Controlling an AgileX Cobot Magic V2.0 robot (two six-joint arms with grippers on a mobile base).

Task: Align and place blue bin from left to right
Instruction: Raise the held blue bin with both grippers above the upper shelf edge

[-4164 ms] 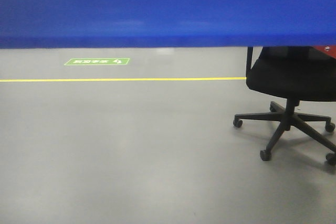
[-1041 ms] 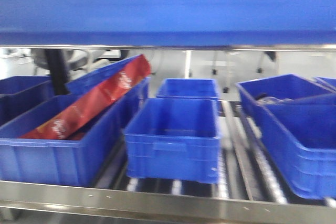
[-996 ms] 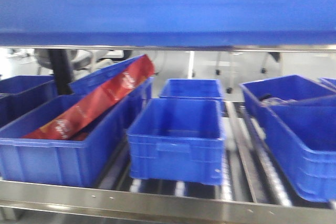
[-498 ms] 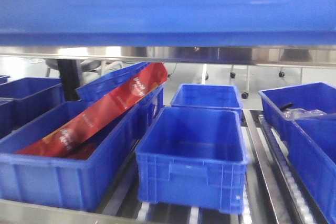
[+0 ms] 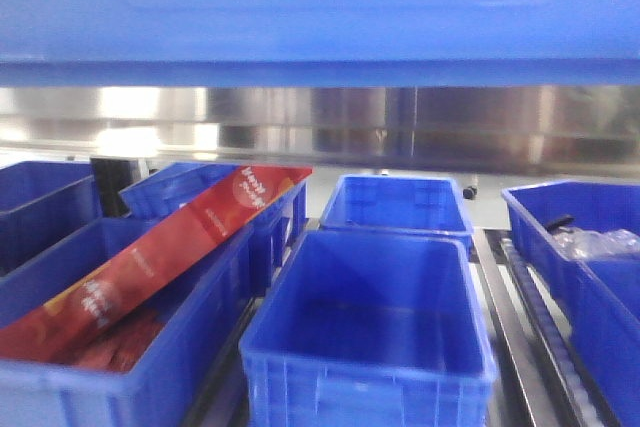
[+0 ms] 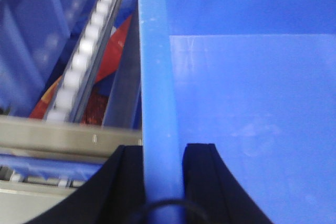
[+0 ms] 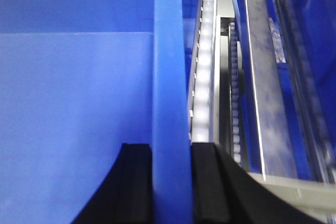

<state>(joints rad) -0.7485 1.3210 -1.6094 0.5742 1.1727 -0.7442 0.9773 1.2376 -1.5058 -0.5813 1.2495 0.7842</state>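
Evidently mid-carry, the left gripper (image 6: 163, 182) and right gripper (image 7: 171, 182) pinch the blue bin (image 5: 320, 7) walls; lowering onto the rollers (image 7: 202, 77) ahead seems next.

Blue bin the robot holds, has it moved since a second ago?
Yes. The blue bin has gone forward toward the rack: the empty bin in the middle looks bigger, and the front steel rail has left the view.

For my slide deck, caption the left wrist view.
Left gripper grips the wall of the blue bin, a roller track beside it.
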